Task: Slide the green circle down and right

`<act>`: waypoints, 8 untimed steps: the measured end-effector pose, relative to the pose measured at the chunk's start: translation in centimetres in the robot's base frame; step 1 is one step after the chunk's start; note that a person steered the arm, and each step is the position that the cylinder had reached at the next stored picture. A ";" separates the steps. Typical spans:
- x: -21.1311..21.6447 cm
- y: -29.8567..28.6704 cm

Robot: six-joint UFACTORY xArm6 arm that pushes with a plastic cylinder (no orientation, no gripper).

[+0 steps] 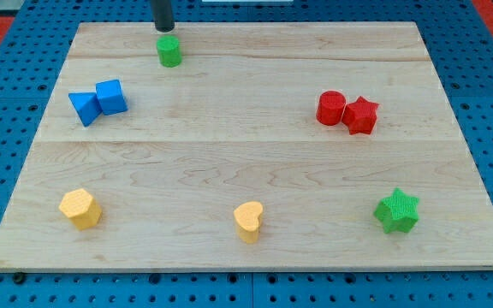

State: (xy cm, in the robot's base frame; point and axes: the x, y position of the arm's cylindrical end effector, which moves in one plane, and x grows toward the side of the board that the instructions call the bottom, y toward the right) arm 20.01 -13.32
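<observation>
The green circle (169, 51) is a short green cylinder near the view's top, left of centre, on the wooden board (246, 162). My tip (163, 29) is the lower end of the dark rod. It stands just above and slightly left of the green circle, very close to it; whether they touch I cannot tell.
A blue triangle (83, 108) and a blue cube (111, 97) touch at the left. A red circle (330, 109) and a red star (360, 115) touch at the right. A yellow hexagon (80, 209), a yellow heart (248, 221) and a green star (397, 211) lie along the bottom.
</observation>
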 end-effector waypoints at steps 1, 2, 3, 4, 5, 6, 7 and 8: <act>0.2 0.8; 1.4 -0.2; 1.4 -3.0; 3.1 -3.8; 5.3 -3.7; 6.2 -1.6; 5.9 0.6; 4.1 2.0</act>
State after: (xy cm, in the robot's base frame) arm 24.06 -11.30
